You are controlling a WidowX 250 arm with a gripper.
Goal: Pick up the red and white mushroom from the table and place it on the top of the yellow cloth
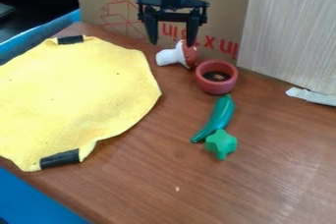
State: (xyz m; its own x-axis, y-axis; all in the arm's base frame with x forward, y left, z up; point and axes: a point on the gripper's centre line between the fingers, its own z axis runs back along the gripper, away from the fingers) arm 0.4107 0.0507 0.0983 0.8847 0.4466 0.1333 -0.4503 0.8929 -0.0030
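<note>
The black two-finger gripper (173, 44) hangs at the upper middle of the frame, spread and empty, above the white-stemmed toy mushroom with a red-brown cap (172, 57); whether one fingertip touches the cap is hard to tell. A clean grip would call for centring over the stem, square across it, clear of the round red bowl (216, 87) just beside.

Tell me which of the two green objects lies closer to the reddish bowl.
The long, curved, darker one, its upper end just below the bowl; the lighter, knobby piece sits by its lower end, farther from the bowl.
</note>
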